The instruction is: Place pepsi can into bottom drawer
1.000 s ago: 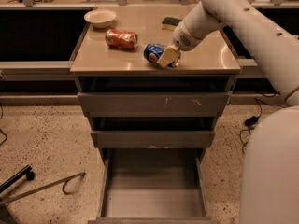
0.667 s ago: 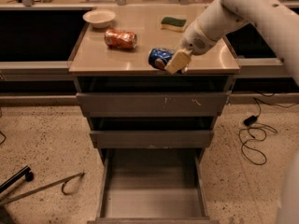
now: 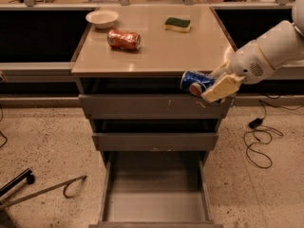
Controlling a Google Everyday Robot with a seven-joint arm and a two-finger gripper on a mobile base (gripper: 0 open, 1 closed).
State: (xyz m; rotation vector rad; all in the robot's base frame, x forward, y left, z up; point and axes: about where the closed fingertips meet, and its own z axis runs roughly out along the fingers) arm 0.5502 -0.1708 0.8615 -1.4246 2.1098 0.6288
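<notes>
The pepsi can [image 3: 193, 82] is blue with a round logo and lies sideways in my gripper [image 3: 209, 87]. The gripper is shut on it and holds it in the air just past the front edge of the cabinet top, a little higher than that top, towards the right side. The arm reaches in from the right. The bottom drawer [image 3: 154, 205] is pulled out wide below, its flat grey floor bare. The can is well above it and a little to the right of its middle.
On the cabinet top [image 3: 152, 51] lie an orange-red can [image 3: 123, 39] on its side, a white bowl [image 3: 102, 18] and a green sponge [image 3: 177, 24]. The two upper drawers [image 3: 152, 108] are slightly ajar. A black cable [image 3: 259, 141] lies on the floor right; metal rods [image 3: 42, 191] lie left.
My gripper has carried the pepsi can off the cabinet top, forward past the front edge. The view has not shifted; the cabinet sits where it was.
</notes>
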